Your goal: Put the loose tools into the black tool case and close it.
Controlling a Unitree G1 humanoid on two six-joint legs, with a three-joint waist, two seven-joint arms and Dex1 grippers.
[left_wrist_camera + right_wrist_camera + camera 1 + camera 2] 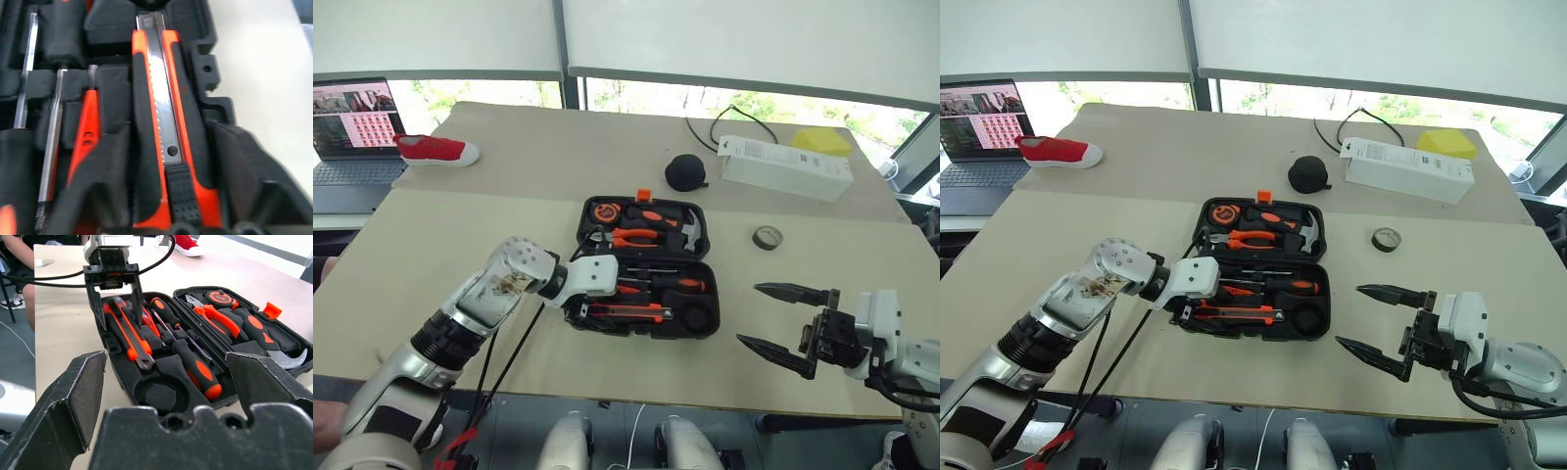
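While the lid's wide open, here's how it all sits around the black tool case [644, 266]:

Case: flat on the tan table [431, 255], hinged open, orange latch [644, 195] on the lid's far edge.
Utility knife: orange-black utility knife [128, 337] lies in the near row of the case's bottom half, along its front edge.
Screwdrivers: two black-and-orange-handled screwdrivers [188, 355] side by side in the slots just behind the knife; thin orange tester screwdriver [84, 134] tucked between them and the knife.
Round slot: the circular recess [160, 394] at the case's right front corner has nothing in it.
Tape roll: small dark tape roll [767, 237] is still out on the table, right of the case, well apart from it.
Left gripper: left gripper [117, 303] is down over the case's left end, fingers spread either side of the knife, not squeezing it as far as I can see.
Right gripper: right gripper [783, 321] hovers off the case's right front corner, jaws gaping, nothing in them.
Further out: round black pouch [685, 171] just behind the case, white box [783, 166] past it to the right, red shoe [435, 150] far back left.
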